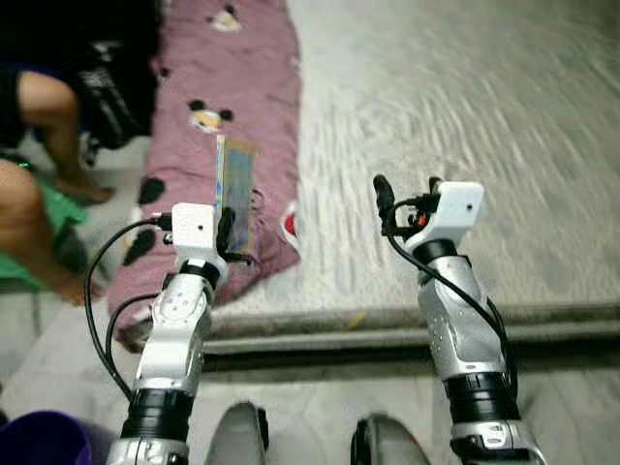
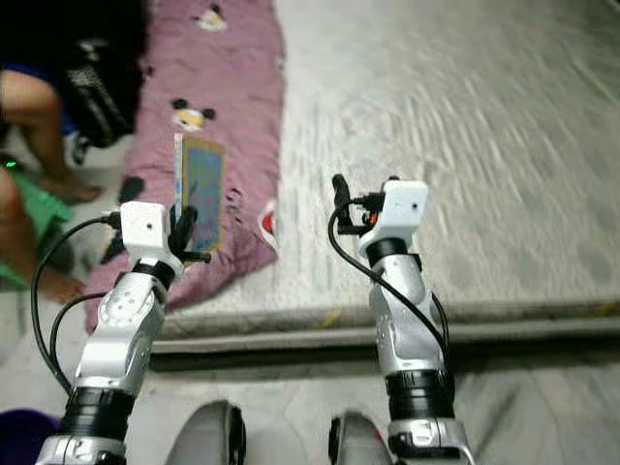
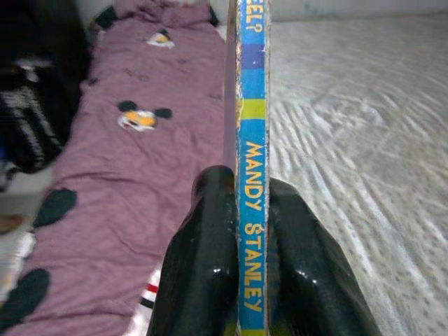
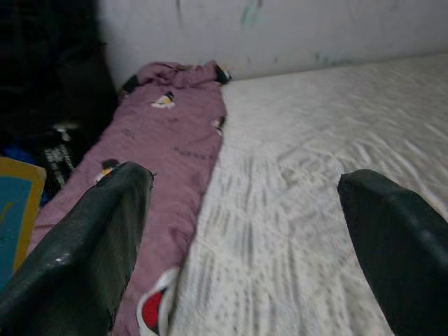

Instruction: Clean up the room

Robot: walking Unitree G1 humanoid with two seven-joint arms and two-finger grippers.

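Note:
My left gripper is shut on a thin blue picture book, held upright over the near end of a pink blanket with cartoon mouse prints. In the left wrist view the book's spine reads "MANDY STANLEY", pinched between both black fingers. My right gripper is open and empty, held above the white mattress. The right wrist view shows its two fingers spread wide, with the blanket beyond and the book's corner at the edge.
A person's bare legs and a green stool are on the floor at the left, beside dark bags. The mattress's front edge runs across before me. A purple container sits at the lower left.

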